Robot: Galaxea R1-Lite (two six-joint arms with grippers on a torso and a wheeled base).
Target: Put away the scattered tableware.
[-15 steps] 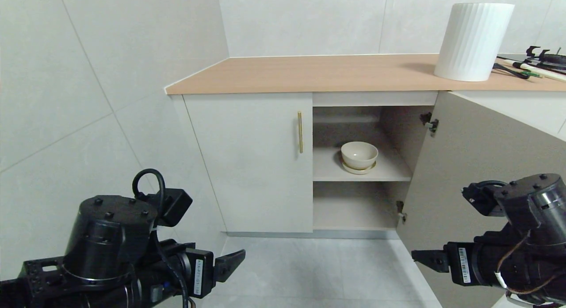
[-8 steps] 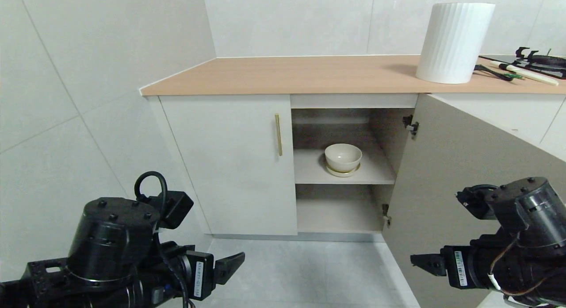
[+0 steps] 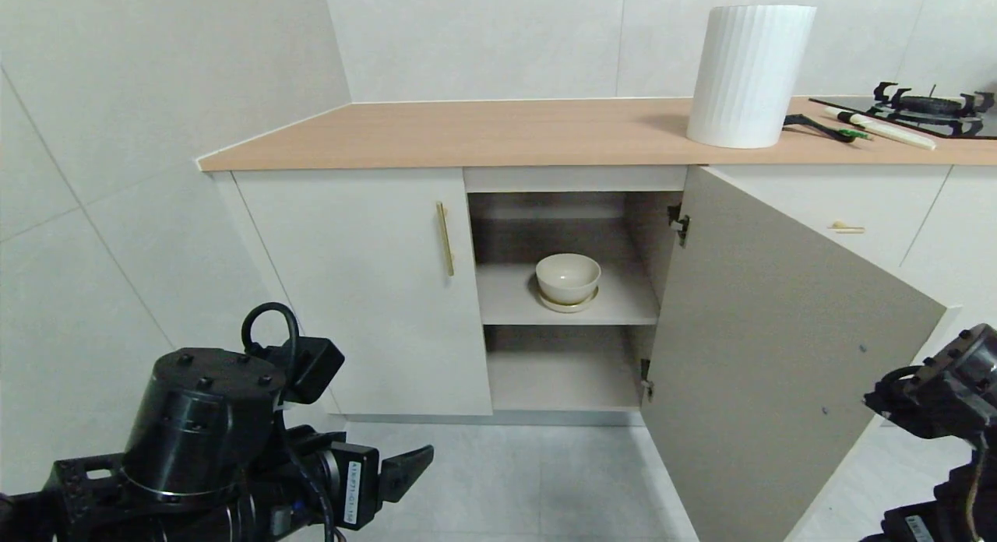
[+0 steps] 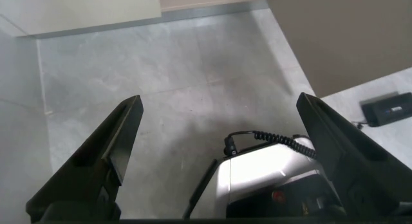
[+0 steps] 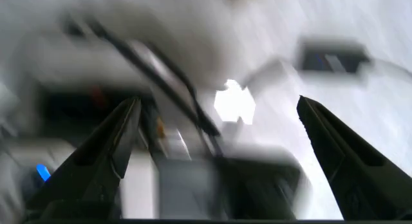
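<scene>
Though held low over the pale grey tiled floor (image 3: 530,480), well apart from the cabinet, shows plainly in its wrist view: left gripper (image 4: 219,98), jaws spread wide, gripping nothing. Same finding for right gripper (image 5: 217,100): jaws spread wide, nothing held; background there too blurred to identify.

Found inside the open cabinet compartment: round cream ceramic bowl (image 3: 568,276). Stands upright on a shallow cream saucer (image 3: 567,303), itself resting near the middle of the upper pale shelf (image 3: 510,297). Lies well apart from both grippers.

Hangs swung outward on the compartment's right: flat grey-beige cabinet door (image 3: 763,355). Shut on the left: white cabinet door (image 3: 350,293) with slim vertical brass handle (image 3: 445,238).

Recorded on the light wood-topped table (image 3: 467,129) above: tall white ribbed cylindrical container (image 3: 745,75), upright, toward the right end. Just beyond it: long pale-handled utensils (image 3: 880,127) lying flat, beside a black gas hob burner (image 3: 927,104).
</scene>
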